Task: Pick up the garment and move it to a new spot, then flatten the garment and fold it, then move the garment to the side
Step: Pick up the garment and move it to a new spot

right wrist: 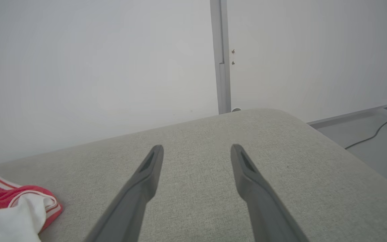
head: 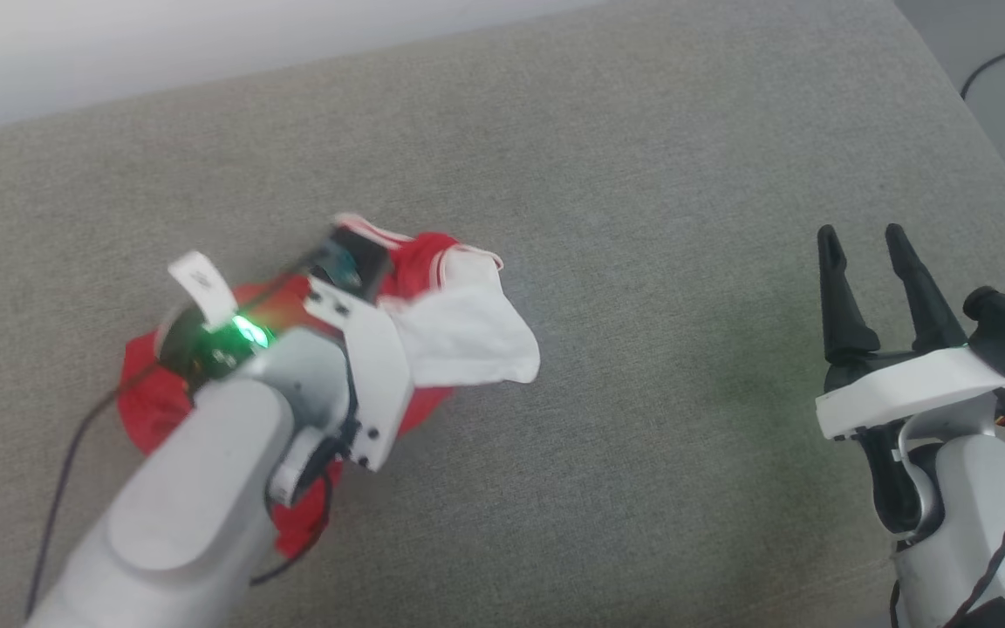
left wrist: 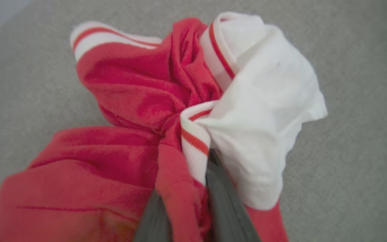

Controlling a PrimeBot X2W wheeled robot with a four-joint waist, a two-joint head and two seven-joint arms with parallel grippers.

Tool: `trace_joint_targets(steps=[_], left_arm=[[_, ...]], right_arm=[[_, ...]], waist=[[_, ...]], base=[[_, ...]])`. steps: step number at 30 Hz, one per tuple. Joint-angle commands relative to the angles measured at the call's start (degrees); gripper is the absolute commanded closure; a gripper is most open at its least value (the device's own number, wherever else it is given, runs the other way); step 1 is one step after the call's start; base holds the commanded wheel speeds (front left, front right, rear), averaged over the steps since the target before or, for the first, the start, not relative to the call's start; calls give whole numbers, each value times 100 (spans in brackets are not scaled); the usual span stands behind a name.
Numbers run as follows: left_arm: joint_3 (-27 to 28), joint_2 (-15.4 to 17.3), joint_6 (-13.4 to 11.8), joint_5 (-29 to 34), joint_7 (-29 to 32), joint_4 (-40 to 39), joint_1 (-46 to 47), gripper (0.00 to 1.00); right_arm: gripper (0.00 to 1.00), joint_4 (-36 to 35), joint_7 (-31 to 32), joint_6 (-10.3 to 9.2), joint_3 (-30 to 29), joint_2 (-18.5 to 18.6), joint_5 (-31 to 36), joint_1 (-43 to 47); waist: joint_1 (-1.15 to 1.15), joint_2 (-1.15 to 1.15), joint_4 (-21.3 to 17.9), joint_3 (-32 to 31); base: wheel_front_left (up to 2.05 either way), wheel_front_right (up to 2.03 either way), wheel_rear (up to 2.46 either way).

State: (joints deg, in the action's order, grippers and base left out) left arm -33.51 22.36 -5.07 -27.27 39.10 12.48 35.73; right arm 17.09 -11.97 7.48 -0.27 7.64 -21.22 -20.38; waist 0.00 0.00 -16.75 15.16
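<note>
The robot's left pincer [left wrist: 186, 188] is clenched on a crumpled red jersey-style shirt with white short sleeves and red-and-white striped trim [head: 468, 340], which lies bunched on a broad grey woven-fabric cushion [head: 642, 157], toward its left side. In the left wrist view, a fold of the red cloth [left wrist: 129, 87] runs down between the two dark fingers [left wrist: 227, 205], and a white sleeve with a striped band drapes over the right-hand one. From the head camera, the pale left forearm [head: 206, 488], a green light glowing at its wrist, reaches over the heap and covers its middle; red cloth spreads out to the left and a white sleeve spills to the right. The right pincer [head: 861, 240] is released, its fingers spread and pointing forward over bare cushion, well apart from the shirt. The right wrist view has that pincer [right wrist: 197, 148] open above the cushion [right wrist: 281, 151], with the shirt [right wrist: 12, 205] at the lower left corner and a pale wall [right wrist: 96, 67] behind.
</note>
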Motion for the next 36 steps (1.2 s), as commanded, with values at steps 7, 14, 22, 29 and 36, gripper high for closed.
trace_joint_targets(steps=[7, 14, 22, 29, 36], left_arm=[[-228, -322, 242, -72, -227, 1187, -27, 100], [-112, -719, 517, -440, -500, 1795, 201, 0], [128, -672, 728, -603, -1145, 1474, 340, 0], [477, -312, 693, -725, -1718, 992, -56, 0], [1009, 123, 501, -885, -2451, 437, -662, 0]], right_arm=[[0, 237, -130, 2, 141, -35, -78, -141], [0, 393, -177, 2, 213, 66, -85, -125], [0, 457, -134, 2, 147, 232, -64, 118], [0, 374, 9, 2, 68, 305, 27, 426], [0, 242, 132, 2, -105, 309, 89, 700]], waist=[[0, 0, -28, 48], [0, 0, 145, -151], [0, 0, 569, -689], [0, 0, 979, -1190], [0, 0, 1329, -1489]], base=[[0, 0, 0], [0, 0, 0], [0, 0, 0], [0, 0, 0], [0, 0, 0]])
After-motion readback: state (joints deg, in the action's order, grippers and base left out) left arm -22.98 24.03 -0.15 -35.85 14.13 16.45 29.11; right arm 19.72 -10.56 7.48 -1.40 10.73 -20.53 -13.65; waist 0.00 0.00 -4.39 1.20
